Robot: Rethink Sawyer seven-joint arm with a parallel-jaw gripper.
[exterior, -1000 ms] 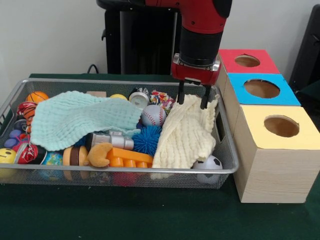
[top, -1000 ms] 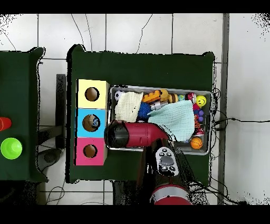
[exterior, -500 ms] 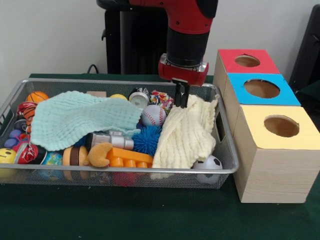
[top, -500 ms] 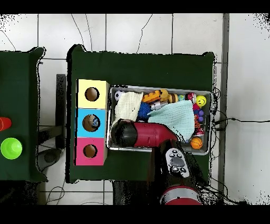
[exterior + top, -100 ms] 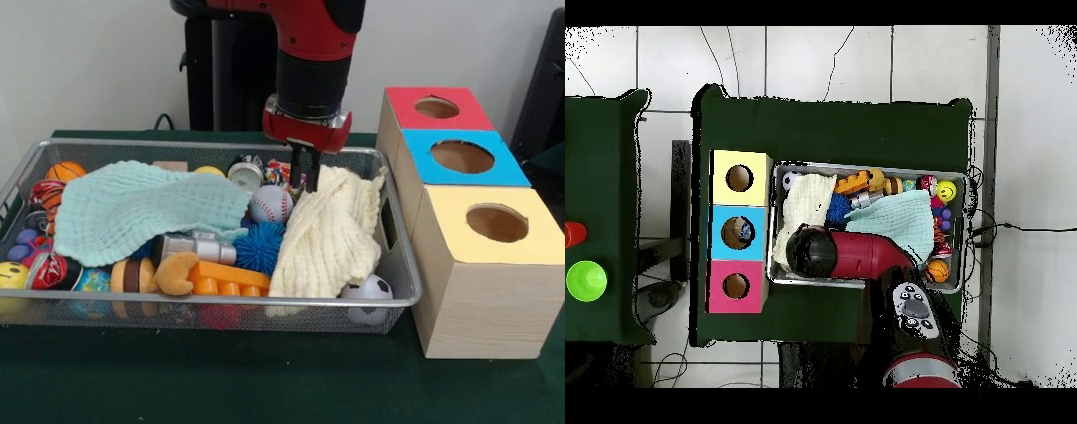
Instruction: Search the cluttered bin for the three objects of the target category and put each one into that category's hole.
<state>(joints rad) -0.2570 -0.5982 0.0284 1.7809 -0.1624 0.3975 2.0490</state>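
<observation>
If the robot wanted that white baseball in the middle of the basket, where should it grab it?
Probably from straight above, fingers closing across the baseball's round upper half. Only its top shows: the green cloth lies against its left, the yellow cloth on its right, and the blue spiky ball sits in front. The gripper hangs just right of it.

White tiled floor (image 5: 825,70), pale wall (image 5: 88,62)

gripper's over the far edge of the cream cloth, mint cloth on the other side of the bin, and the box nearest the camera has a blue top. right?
Not quite: in the front view the nearest box has a yellow top; blue is the middle box. The rest holds: the gripper is over the far edge of the cream cloth, and the mint cloth lies on the other side of the bin.
</observation>
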